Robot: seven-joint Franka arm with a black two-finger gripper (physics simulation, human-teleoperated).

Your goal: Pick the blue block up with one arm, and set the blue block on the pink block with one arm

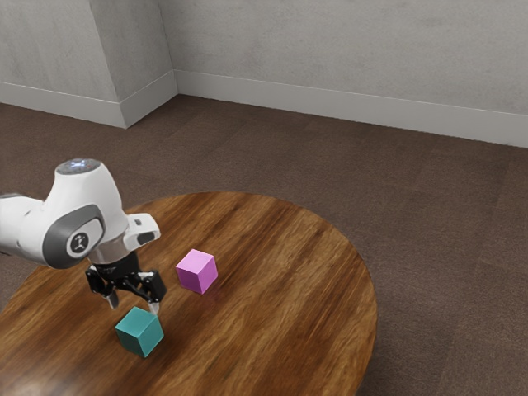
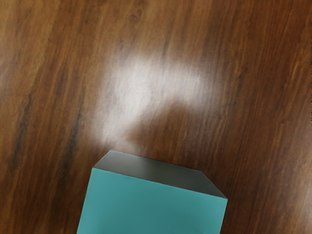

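End effector (image 1: 134,306), fingers spread and empty, poised just above the blue block (image 1: 139,332), which rests on the wooden table (image 1: 272,313); pink block (image 1: 196,271) sits nearby, not touching it.

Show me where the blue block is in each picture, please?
Exterior view: the blue block sits on the wooden table, just under the open pincer, apart from the pink block.
Wrist view: the blue block lies right beneath the pincer.
Shared landmark: the table's streaky brown wood around the block.
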